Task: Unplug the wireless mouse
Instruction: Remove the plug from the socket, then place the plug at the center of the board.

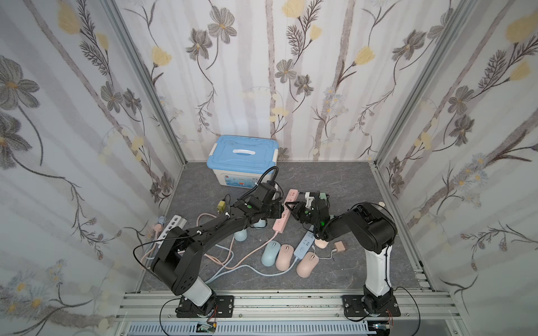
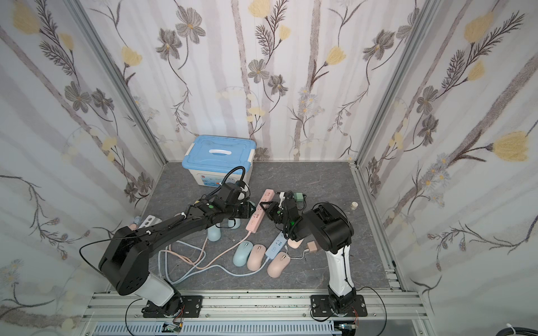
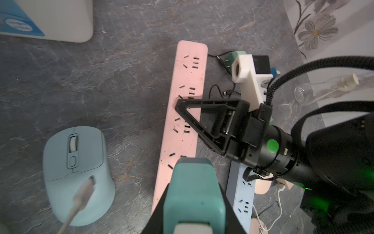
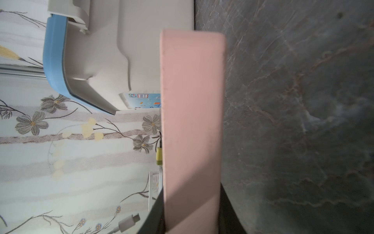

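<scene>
One flat pink power strip (image 3: 194, 77) lies under left gripper (image 3: 193, 164), pinched closed, and right gripper (image 3: 181, 103), opening unclear.

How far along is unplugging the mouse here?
Done: the white cable connector hangs free, out of the light blue mouse. In hand: the right gripper clamps the pink power strip; the left gripper is shut on a teal block. Left: probably setting both down.

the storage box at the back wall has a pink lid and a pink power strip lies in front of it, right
Not quite. The storage box has a blue lid, not a pink one, as both top views show. The pink power strip does lie in front of it.
</scene>
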`<state>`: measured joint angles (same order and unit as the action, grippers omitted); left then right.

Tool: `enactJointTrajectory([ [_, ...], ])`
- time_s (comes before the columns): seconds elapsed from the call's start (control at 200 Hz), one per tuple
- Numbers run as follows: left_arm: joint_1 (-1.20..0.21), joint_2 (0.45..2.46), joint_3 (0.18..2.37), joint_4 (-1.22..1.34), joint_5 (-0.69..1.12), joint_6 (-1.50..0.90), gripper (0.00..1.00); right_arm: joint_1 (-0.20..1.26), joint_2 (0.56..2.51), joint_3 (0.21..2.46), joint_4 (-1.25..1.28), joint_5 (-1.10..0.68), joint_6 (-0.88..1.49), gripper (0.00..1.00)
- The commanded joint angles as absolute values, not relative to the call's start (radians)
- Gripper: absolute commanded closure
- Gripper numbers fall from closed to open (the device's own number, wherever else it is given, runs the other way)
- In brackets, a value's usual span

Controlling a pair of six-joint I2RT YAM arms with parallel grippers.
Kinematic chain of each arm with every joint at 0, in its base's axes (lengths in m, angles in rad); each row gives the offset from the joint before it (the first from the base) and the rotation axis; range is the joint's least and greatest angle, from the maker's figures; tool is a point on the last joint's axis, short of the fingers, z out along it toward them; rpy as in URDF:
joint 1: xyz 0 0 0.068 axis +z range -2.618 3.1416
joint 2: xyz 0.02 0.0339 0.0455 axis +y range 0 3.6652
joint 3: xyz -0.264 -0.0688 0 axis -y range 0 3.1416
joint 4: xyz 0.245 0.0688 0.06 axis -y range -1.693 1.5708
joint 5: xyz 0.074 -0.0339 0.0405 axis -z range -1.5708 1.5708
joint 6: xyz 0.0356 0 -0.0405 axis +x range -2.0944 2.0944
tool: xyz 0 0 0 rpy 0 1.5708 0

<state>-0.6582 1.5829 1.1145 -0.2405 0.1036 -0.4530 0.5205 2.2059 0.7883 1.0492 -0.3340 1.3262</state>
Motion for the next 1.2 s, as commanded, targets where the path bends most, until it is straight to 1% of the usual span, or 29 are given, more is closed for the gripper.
enactJointTrajectory([
  [0.0, -0.671, 1.621, 1.207, -0.384, -0.051, -0.455, 1.00, 0.523, 2.196, 0.807, 1.008, -0.316, 1.308, 1.00],
  [0.03, -0.666, 1.638, 1.217, -0.414, -0.068, -0.470, 1.00, 0.523, 2.196, 0.813, 0.985, -0.313, 1.308, 1.00],
  [0.045, -0.661, 1.643, 1.216, -0.420, -0.069, -0.477, 1.00, 0.523, 2.195, 0.813, 0.979, -0.312, 1.308, 0.98],
  [0.13, -0.654, 1.656, 1.195, -0.411, -0.077, -0.503, 1.00, 0.529, 2.186, 0.819, 0.930, -0.301, 1.312, 0.81],
  [0.18, -0.653, 1.666, 1.196, -0.418, -0.088, -0.519, 1.00, 0.531, 2.181, 0.827, 0.901, -0.299, 1.306, 0.73],
  [0.265, -0.647, 1.690, 1.204, -0.421, -0.079, -0.534, 1.00, 0.534, 2.156, 0.828, 0.856, -0.282, 1.301, 0.54],
  [0.31, -0.646, 1.712, 1.219, -0.432, -0.075, -0.540, 1.00, 0.533, 2.140, 0.828, 0.833, -0.271, 1.291, 0.46],
  [0.38, -0.645, 1.750, 1.255, -0.459, -0.080, -0.542, 1.00, 0.534, 2.106, 0.827, 0.792, -0.251, 1.274, 0.38],
  [0.465, -0.647, 1.796, 1.309, -0.509, -0.127, -0.543, 1.00, 0.537, 2.060, 0.823, 0.747, -0.217, 1.249, 0.29],
  [0.495, -0.645, 1.807, 1.322, -0.515, -0.141, -0.543, 1.00, 0.537, 2.042, 0.821, 0.737, -0.206, 1.238, 0.20],
  [0.51, -0.648, 1.812, 1.328, -0.520, -0.151, -0.543, 1.00, 0.537, 2.033, 0.821, 0.727, -0.200, 1.234, 0.17],
  [0.579, -0.649, 1.844, 1.364, -0.542, -0.192, -0.539, 1.00, 0.541, 1.992, 0.813, 0.693, -0.167, 1.215, 0.12],
  [0.589, -0.650, 1.850, 1.369, -0.543, -0.197, -0.536, 1.00, 0.541, 1.986, 0.812, 0.691, -0.163, 1.212, 0.10],
  [0.599, -0.650, 1.854, 1.374, -0.545, -0.205, -0.534, 1.00, 0.541, 1.981, 0.812, 0.687, -0.159, 1.208, 0.04],
  [0.609, -0.652, 1.861, 1.379, -0.547, -0.213, -0.532, 1.00, 0.541, 1.976, 0.812, 0.681, -0.154, 1.204, 0.01],
  [0.734, -0.663, 1.921, 1.443, -0.572, -0.273, -0.516, 1.00, 0.544, 1.938, 0.813, 0.604, -0.112, 1.194, 0.01],
  [0.824, -0.669, 1.962, 1.502, -0.583, -0.294, -0.511, 1.00, 0.544, 1.911, 0.774, 0.627, -0.092, 1.193, 0.01],
  [0.884, -0.669, 1.979, 1.529, -0.593, -0.299, -0.509, 1.00, 0.542, 1.915, 0.774, 0.634, -0.111, 1.181, 0.01],
  [0.959, -0.669, 1.979, 1.531, -0.588, -0.283, -0.506, 1.00, 0.537, 1.926, 0.791, 0.624, -0.151, 1.169, 0.03],
  [1.089, -0.678, 1.961, 1.503, -0.565, -0.258, -0.490, 1.00, 0.540, 1.906, 0.770, 0.619, -0.131, 1.164, 0.03],
  [1.194, -0.665, 2.020, 1.571, -0.656, -0.356, -0.477, 1.00, 0.538, 1.889, 0.752, 0.619, -0.124, 1.157, 0.04],
])
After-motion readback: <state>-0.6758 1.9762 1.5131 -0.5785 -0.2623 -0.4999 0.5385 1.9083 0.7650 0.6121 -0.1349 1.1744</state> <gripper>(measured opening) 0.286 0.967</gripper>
